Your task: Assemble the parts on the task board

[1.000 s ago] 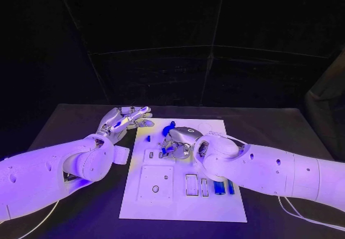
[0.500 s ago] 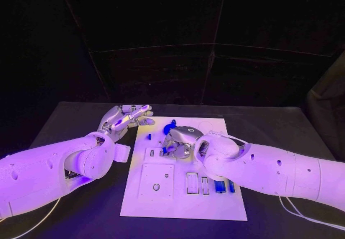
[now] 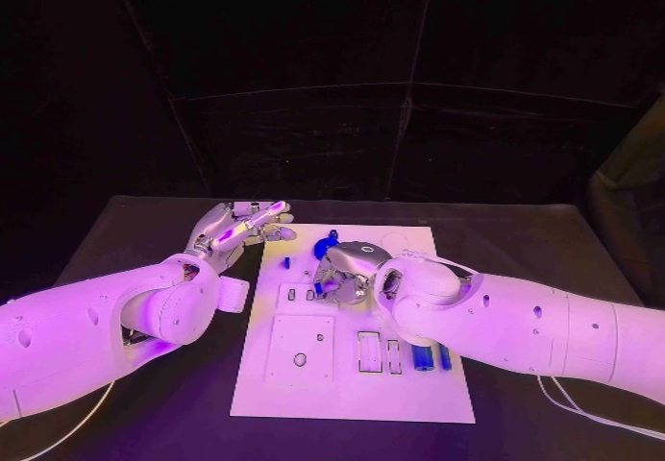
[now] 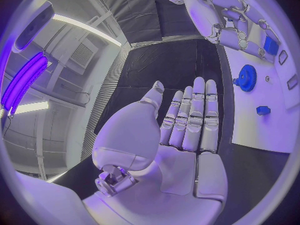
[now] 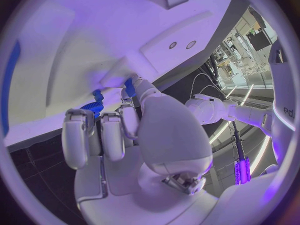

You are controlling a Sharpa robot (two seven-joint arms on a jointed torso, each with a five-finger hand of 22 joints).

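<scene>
Head view: I see the white task board [image 3: 354, 384] lying in the middle of the black tabletop [image 3: 554, 250], with both arms reaching over its far half.
Right robot hand [image 3: 342, 272]: curled down over the board's upper middle; in the right wrist view its fingertips [image 5: 128, 92] close around a small blue part [image 5: 129, 86] at the board surface, so I judge it is grasping that piece.
Left robot hand [image 3: 243, 227]: released, fingers straight and together, palm bare, hovering beside the board's far left edge.
Parts: a blue gear [image 4: 246, 77] and a small blue block [image 4: 263, 110] lie loose on the board near the left robot hand; two blue pieces [image 3: 431, 359] sit in slots lower right.
Step in hand: I judge the right robot hand is seating its piece.
Doing it well: I would keep the piece upright, press straight down, and release only once it sits flush.
Risk: tilting could jam it.
</scene>
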